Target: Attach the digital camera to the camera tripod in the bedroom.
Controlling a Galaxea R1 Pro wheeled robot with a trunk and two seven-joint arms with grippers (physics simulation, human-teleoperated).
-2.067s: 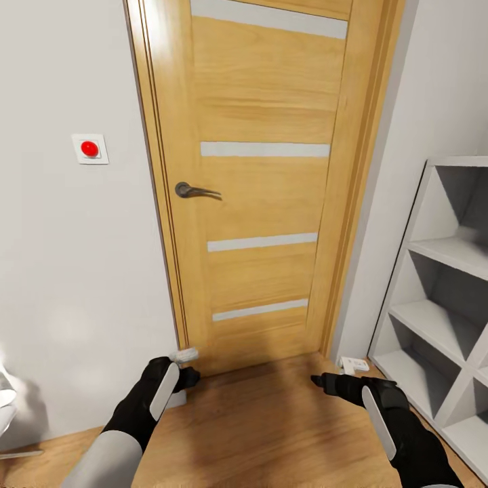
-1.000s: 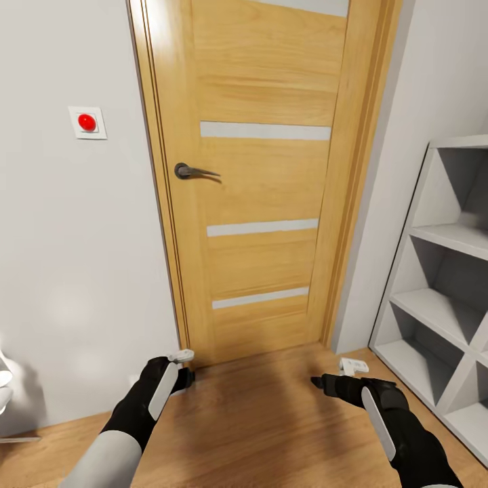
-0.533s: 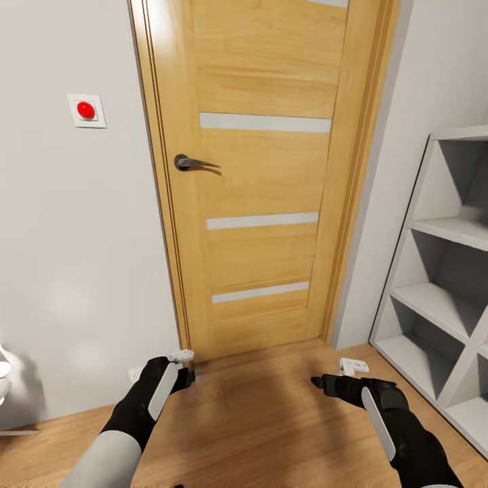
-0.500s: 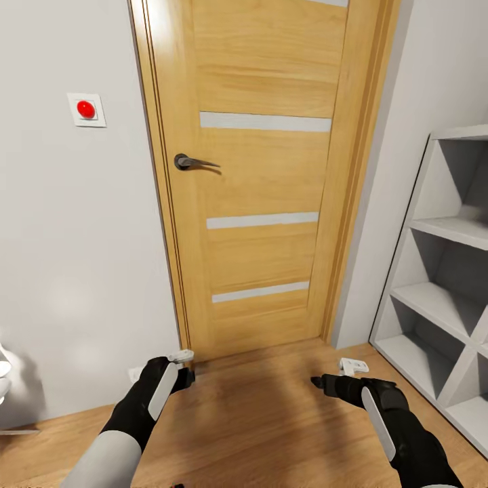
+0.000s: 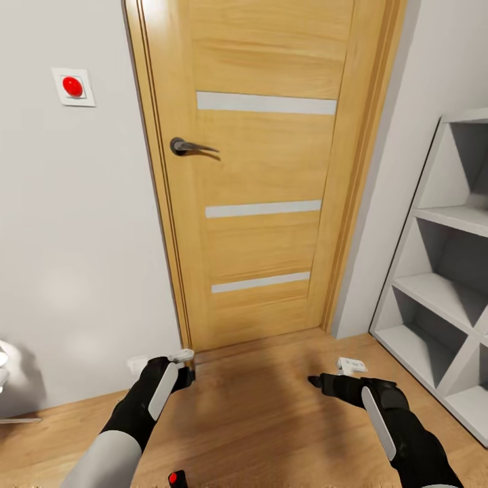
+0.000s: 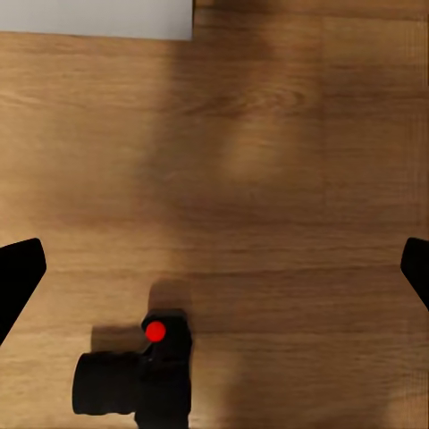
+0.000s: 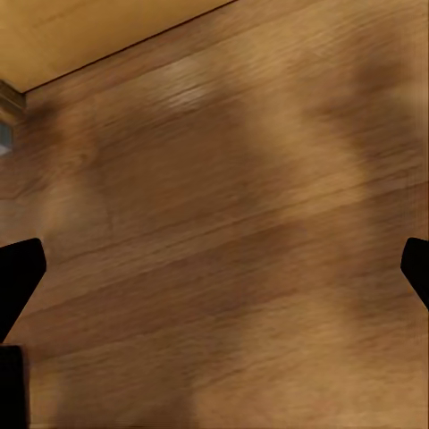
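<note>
At the bottom edge of the head view, slightly left of centre, the digital camera (image 5: 177, 478) pokes into frame, its red button showing on a black body. In the left wrist view the same camera (image 6: 143, 380) lies on the wood plank floor (image 6: 268, 179) in the lower left of the picture, lens barrel pointing sideways, well clear of both fingertips (image 6: 20, 273).

The left gripper (image 5: 184, 375) hangs over the floor in the lower left of the head view, empty and released, its jaws spread wide at the two edges of its wrist view. The right gripper (image 5: 318, 383) hangs in the lower right, likewise released and holding nothing; its wrist view shows bare planks (image 7: 232, 223) between the two dark fingertips (image 7: 18, 277).

Past the grippers, the floor (image 5: 271, 413) runs up to an oak door (image 5: 264, 169) filling the upper centre, shut, with pale horizontal strips and a dark lever handle (image 5: 186, 146). On the grey wall (image 5: 74, 237) to its left, a white plate carries a red button (image 5: 72, 86) in the upper left. A white cube shelf (image 5: 447, 285) stands along the right edge.
</note>
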